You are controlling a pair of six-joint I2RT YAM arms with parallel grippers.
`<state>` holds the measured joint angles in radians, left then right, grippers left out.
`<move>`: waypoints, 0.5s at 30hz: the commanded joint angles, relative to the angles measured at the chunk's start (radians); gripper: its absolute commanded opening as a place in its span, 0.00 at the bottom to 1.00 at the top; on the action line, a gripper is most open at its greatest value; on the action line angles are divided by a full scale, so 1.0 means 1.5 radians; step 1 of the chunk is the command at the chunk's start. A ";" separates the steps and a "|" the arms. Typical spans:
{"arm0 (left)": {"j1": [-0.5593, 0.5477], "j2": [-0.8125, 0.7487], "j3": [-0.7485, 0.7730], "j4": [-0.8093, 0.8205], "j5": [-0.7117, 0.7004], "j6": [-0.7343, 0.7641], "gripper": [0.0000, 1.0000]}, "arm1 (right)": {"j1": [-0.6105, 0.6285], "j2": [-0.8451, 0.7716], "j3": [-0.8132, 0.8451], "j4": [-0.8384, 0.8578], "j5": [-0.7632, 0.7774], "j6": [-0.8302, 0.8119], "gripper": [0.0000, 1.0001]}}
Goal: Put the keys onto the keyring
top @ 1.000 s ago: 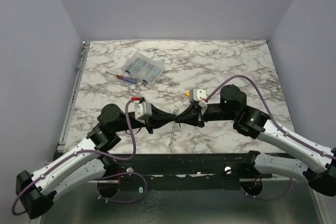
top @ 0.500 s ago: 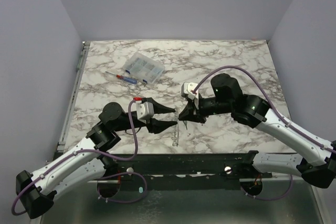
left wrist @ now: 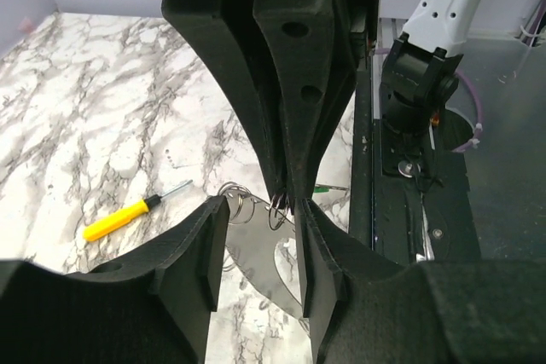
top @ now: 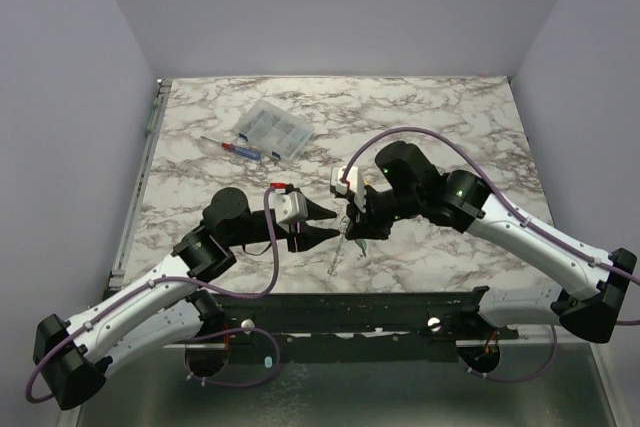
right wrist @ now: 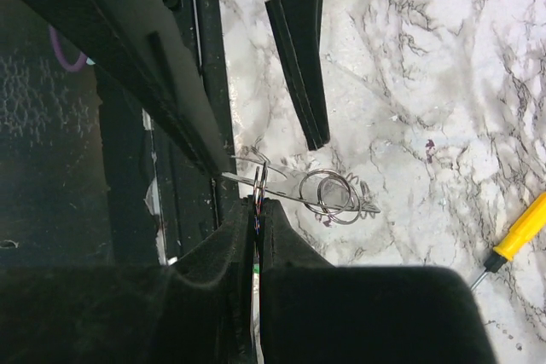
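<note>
Left fingers [left wrist: 198, 262] have parted; right fingers [right wrist: 223, 249] pinch thin wire keyring [right wrist: 257, 183].

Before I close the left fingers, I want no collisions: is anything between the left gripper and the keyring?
Nothing visible does. The keyring sits just ahead of the open left gripper, pinched from the opposite side by the right gripper. The yellow screwdriver lies off to the side on the table.

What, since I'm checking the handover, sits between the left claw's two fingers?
The right claw, shut on a small wire ring; the left wrist view shows it.
</note>
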<state>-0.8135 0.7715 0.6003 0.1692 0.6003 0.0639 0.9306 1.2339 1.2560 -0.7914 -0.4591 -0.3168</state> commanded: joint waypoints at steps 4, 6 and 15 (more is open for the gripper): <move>-0.001 0.021 0.026 -0.012 0.034 -0.003 0.41 | 0.012 -0.018 0.011 0.008 -0.028 -0.011 0.01; -0.001 0.025 0.027 -0.005 0.041 -0.006 0.40 | 0.015 -0.019 0.007 0.016 -0.033 -0.011 0.01; -0.001 0.036 0.019 0.023 0.065 -0.029 0.32 | 0.026 -0.028 0.002 0.041 -0.051 -0.011 0.01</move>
<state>-0.8139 0.8196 0.6102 0.1684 0.6556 0.0422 0.9562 1.2205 1.2556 -0.7815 -0.4877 -0.3233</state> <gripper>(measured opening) 0.336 0.070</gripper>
